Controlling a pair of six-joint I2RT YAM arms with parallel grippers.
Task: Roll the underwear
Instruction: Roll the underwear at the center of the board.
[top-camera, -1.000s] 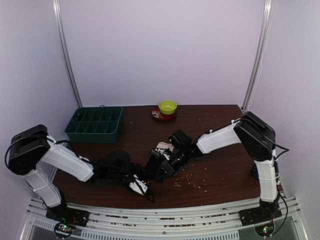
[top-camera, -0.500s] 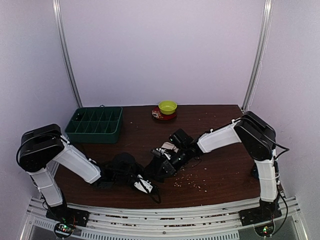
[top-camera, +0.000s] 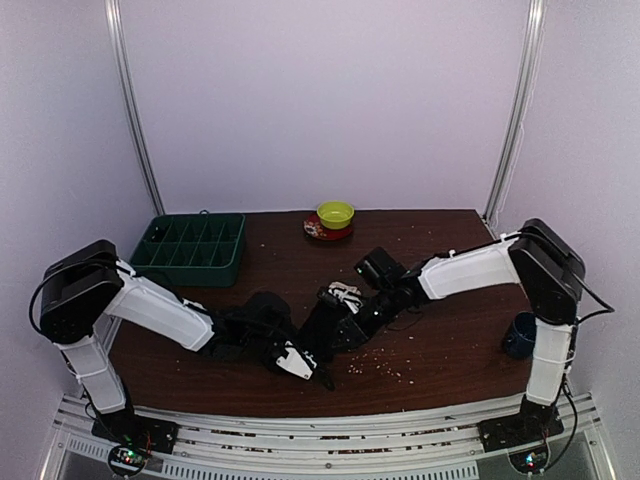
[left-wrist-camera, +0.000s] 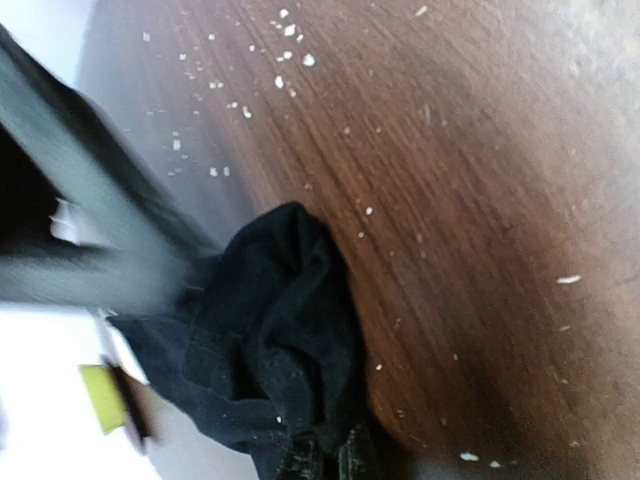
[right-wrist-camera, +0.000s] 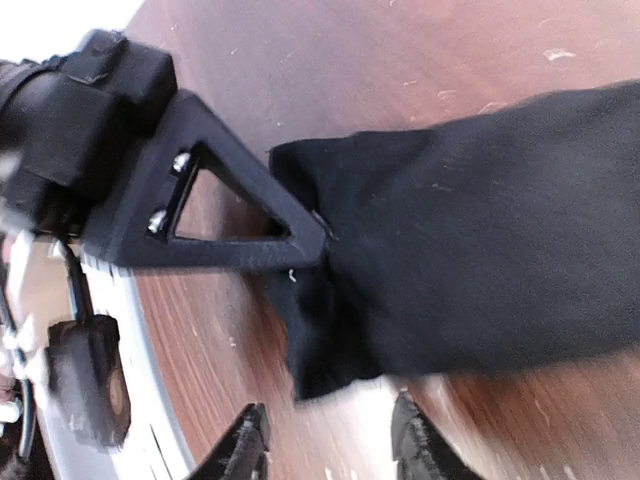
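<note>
1. The underwear (right-wrist-camera: 470, 250): black cloth, bunched, lying on the desk (top-camera: 440, 245) about mid-width, closer to the near edge than the far. From above it merges with the two dark hands. Something pale, not part of it, shows on its far side, by the right wrist.
2. Left hand (right-wrist-camera: 316, 238): closed, its tip pinching the near-left end of the cloth, which gathers into the tip. The arm comes in low from the left.
3. Right hand (right-wrist-camera: 330, 448): fingers apart with only wood between them, gripping nothing. A corner of the cloth lies just short of the gap.
4. Edges: the near desk edge runs close by the left hand, with metal rails (top-camera: 300, 425) just past it. Room is tight on that side.
5. Open room: a stretch of wood far of the cloth, and a wider one to its right.
6. Pale crumbs (top-camera: 380, 360) are scattered just right of the cloth, toward the near edge.
7. Green compartment tray (top-camera: 190, 250): far left corner, well apart.
8. Yellow-green bowl (top-camera: 335, 213) on a red saucer (top-camera: 316, 231): far edge, middle, well apart.
9. Dark cup (top-camera: 518, 335): right edge, beside the right arm's upright link.
10. In the way: both forearms lie low over the desk, meeting at the cloth.
</note>
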